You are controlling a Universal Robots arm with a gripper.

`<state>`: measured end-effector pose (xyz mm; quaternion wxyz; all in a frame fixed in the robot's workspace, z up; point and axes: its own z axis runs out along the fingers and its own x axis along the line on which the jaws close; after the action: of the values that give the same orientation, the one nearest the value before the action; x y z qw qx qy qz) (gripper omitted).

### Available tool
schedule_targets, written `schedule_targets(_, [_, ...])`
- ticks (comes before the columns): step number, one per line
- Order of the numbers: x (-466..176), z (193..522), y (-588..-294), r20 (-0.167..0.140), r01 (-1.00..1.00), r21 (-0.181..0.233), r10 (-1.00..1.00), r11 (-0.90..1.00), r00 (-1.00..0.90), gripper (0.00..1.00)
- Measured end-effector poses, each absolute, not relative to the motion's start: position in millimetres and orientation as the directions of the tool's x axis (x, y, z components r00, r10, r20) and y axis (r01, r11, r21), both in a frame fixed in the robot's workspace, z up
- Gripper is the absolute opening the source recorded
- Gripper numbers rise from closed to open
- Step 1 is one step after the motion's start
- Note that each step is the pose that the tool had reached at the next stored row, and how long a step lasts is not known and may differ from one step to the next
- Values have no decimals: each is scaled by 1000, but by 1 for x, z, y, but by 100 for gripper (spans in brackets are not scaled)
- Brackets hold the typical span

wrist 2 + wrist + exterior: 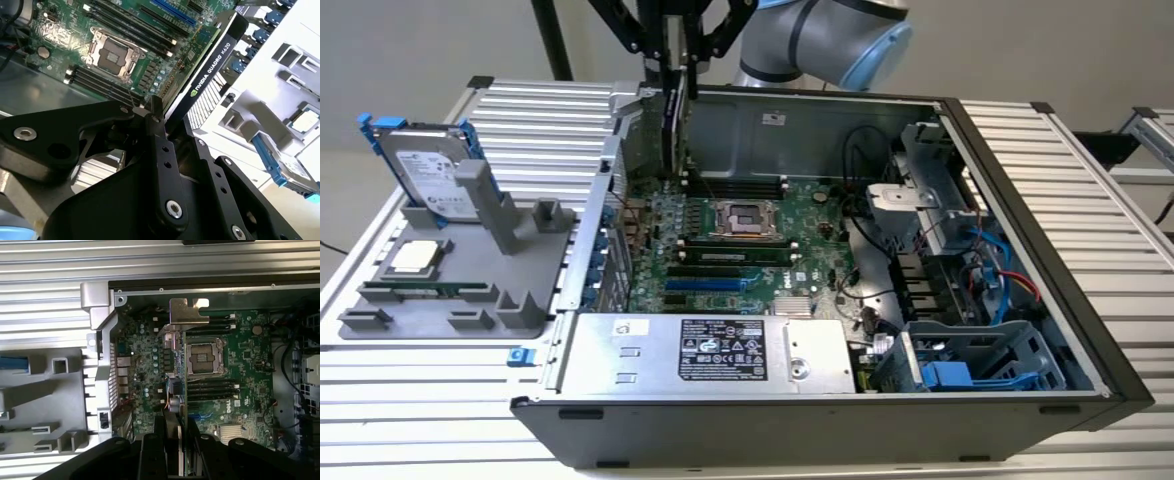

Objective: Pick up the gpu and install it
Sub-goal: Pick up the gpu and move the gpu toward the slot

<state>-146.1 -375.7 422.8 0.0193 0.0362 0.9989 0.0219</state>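
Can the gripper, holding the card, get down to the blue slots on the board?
Probably yes. The gripper holds the card over the open case, and nothing lies over the blue slots.

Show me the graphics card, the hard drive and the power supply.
graphics card (pixel 212 70): second wrist view, on its black cooler face.
hard drive (pixel 424 160): exterior view, on its silver labelled face.
power supply (pixel 620 352): exterior view, on its metal top, beside the label.
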Motion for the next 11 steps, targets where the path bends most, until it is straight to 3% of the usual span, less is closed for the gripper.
schedule_targets(11, [-131,422,-373,-37,71,45,73,996,-997,0])
